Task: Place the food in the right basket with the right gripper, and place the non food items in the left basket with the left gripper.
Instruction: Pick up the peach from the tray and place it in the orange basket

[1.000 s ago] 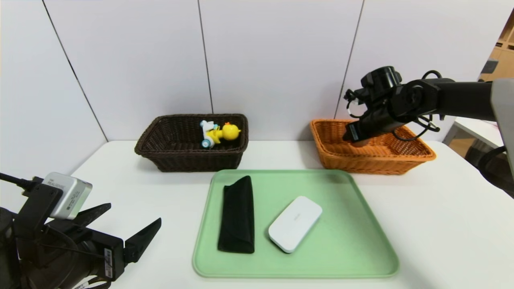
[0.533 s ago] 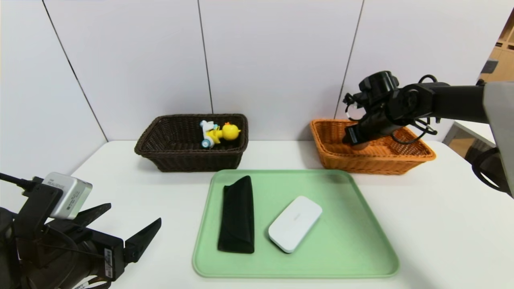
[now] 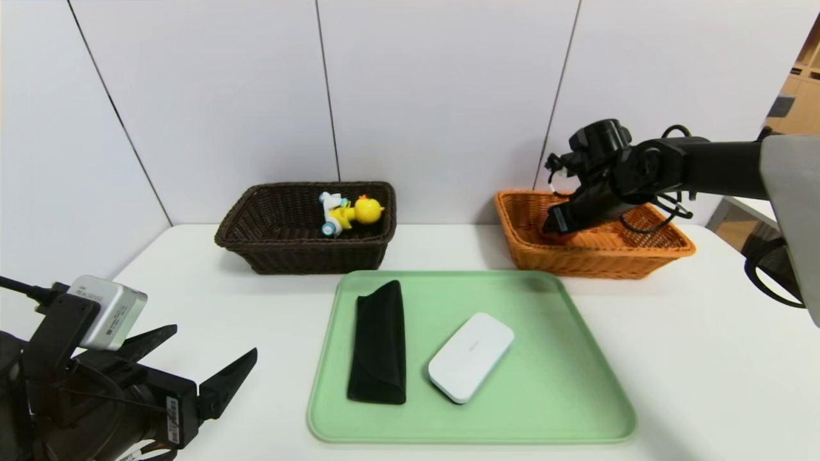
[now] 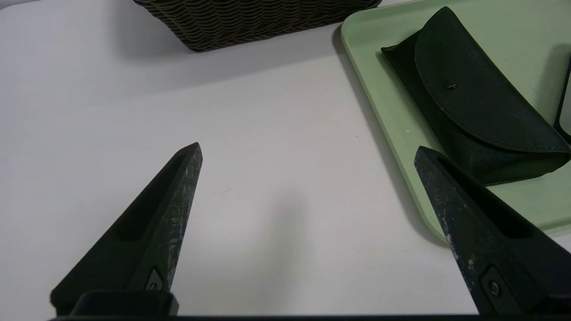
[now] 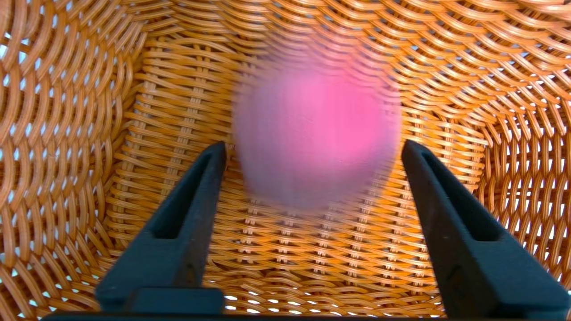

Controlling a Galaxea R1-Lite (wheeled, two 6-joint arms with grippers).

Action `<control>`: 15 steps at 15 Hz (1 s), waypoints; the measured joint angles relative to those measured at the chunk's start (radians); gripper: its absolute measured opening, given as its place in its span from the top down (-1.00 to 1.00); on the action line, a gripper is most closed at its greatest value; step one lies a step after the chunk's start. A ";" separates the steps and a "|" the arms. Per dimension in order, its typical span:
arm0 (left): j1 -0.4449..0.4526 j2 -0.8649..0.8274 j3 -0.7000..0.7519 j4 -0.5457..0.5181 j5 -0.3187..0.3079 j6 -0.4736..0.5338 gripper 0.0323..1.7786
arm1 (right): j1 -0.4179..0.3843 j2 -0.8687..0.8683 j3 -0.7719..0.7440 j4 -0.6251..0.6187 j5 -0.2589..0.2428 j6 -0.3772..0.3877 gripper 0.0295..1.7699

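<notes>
Bench (image 3: 692, 358), white: two wicker baskets and one tray carried. Orange basket (image 3: 596, 259), far right: one roundish pink item (image 5: 316, 133), blurred, its kind not identifiable, seen inside. Right gripper (image 5: 314, 145): reached down into the orange basket, fingers spread apart, one to either side of the pink item, nothing seen to be gripped. Dark brown basket (image 3: 314, 256), far left: one yellow duck toy (image 3: 359, 212) with white and blue parts, contained toward the right end. Green tray (image 3: 551, 410), near the middle, set in front of and between the baskets: one black case (image 3: 379, 349) with a snapped flap, laid on the left part; one white rounded box (image 3: 471, 357), laid slantwise to its right. Left gripper (image 4: 308, 145): held at near left, beside the tray, fingers wide apart, nothing held.
</notes>
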 joint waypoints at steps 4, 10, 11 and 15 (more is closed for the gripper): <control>0.000 0.000 -0.001 0.000 0.000 0.002 -0.90 | 0.002 -0.012 0.000 0.005 0.000 -0.001 -0.71; 0.000 0.001 -0.001 0.000 0.000 0.000 -0.90 | 0.026 -0.128 0.003 0.110 0.003 -0.010 -0.83; 0.000 0.001 -0.001 0.000 0.000 0.000 -0.90 | 0.033 -0.157 0.004 0.129 0.006 -0.011 -0.84; 0.000 0.000 -0.001 -0.001 0.000 0.000 -0.90 | 0.081 -0.302 0.011 0.225 0.010 -0.008 -0.88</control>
